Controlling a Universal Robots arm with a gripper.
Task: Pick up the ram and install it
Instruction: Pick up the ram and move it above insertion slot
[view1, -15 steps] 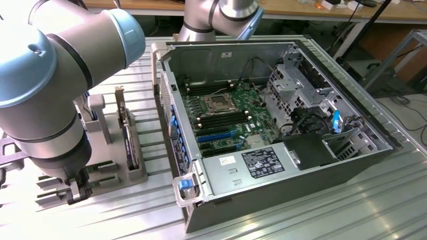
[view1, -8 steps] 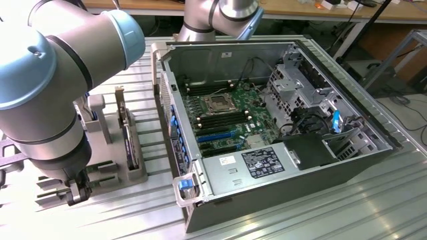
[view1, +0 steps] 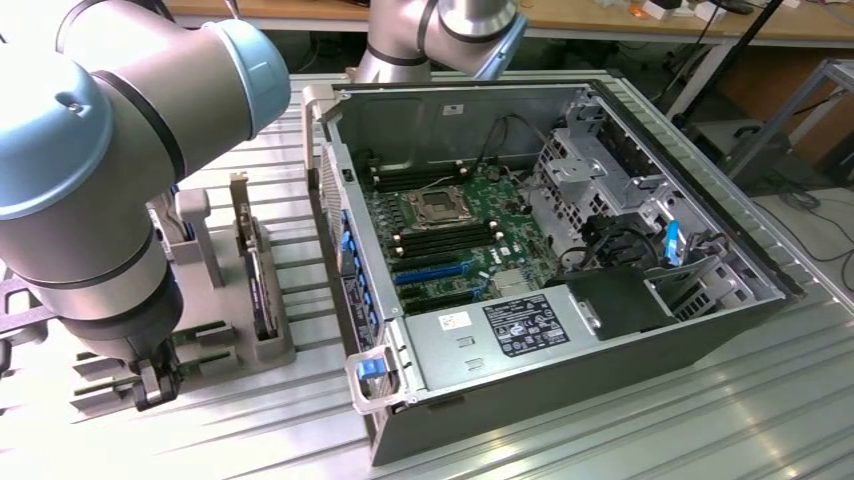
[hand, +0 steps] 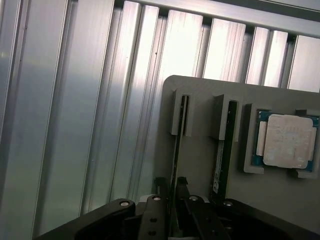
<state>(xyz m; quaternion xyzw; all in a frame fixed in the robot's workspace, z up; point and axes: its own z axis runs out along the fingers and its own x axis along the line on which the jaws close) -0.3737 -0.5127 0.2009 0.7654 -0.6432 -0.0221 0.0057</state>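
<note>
Down in the lower left of the exterior view, the hand (view1: 151, 385) hangs low beside the open computer case (view1: 561, 250). Seen from the wrist, the hand (hand: 171, 184) is open, its jaws narrowly apart on either side of the ram (hand: 173, 165) and not clamped on it. The ram stands on edge in a slot of the grey holder (hand: 200, 130). A second stick (hand: 220, 155) sits in the neighbouring slot with a processor chip (hand: 287, 140) beyond, all on the ribbed metal surface (hand: 75, 125).
</note>
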